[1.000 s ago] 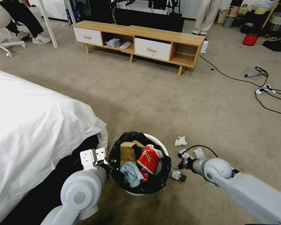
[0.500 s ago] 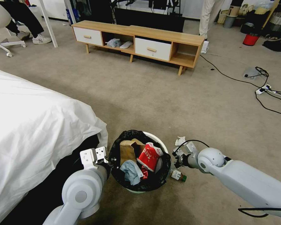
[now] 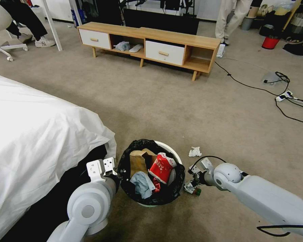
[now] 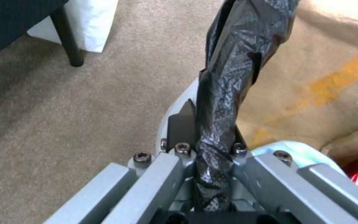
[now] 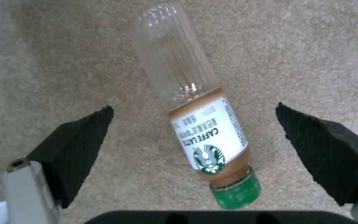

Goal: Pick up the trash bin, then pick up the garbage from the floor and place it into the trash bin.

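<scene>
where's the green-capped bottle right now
The bottle lies flat on the carpet just right of the trash bin, between the open pads of the right tool.

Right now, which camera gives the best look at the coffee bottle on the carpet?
The right wrist view: the coffee bottle lies whole on the carpet between the right gripper's open jaws, label readable. The head view shows it small, partly hidden.

Pretty even indoor light, soft shadow under the bed (image 3: pixel 30 134), glare on the bottle (image 5: pixel 175 62), wide-angle bending at head-view edges.
</scene>
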You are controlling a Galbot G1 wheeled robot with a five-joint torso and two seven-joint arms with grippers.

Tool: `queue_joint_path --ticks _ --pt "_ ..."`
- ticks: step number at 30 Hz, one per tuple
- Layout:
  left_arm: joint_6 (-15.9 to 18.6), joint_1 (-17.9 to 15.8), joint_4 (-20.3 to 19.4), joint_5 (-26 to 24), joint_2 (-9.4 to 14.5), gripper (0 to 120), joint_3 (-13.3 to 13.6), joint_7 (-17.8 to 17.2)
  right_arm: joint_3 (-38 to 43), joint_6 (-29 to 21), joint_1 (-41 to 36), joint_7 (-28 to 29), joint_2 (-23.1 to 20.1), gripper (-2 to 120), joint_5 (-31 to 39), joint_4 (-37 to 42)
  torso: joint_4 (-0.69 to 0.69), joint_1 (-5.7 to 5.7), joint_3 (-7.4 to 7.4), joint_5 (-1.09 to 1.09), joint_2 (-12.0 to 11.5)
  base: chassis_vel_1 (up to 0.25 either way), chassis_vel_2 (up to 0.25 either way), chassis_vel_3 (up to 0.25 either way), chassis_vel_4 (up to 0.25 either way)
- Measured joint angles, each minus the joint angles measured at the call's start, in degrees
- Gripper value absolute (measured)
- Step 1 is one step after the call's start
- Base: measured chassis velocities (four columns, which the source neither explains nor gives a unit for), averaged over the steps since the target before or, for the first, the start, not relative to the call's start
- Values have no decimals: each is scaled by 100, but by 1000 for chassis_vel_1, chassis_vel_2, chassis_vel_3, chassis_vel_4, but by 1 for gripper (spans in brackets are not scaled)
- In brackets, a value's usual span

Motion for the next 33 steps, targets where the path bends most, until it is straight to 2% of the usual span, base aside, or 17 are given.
queue_joint_path --ticks 16,24,33 --pt "0 17 64 50 -92 1 -9 34 -301 34 160 -64 407 100 -437 -535 0 0 0 0 0 0 0 0 0" --pt "0 95 60 132 -129 1 -71 76 -763 90 411 -225 635 100 -1154 -999 0 0 0 -1 0 0 0 0 0" --pt "0 173 5 217 -179 1 -87 111 -818 101 435 -237 654 100 -1311 -1088 0 0 0 0 0 0 0 0 0"
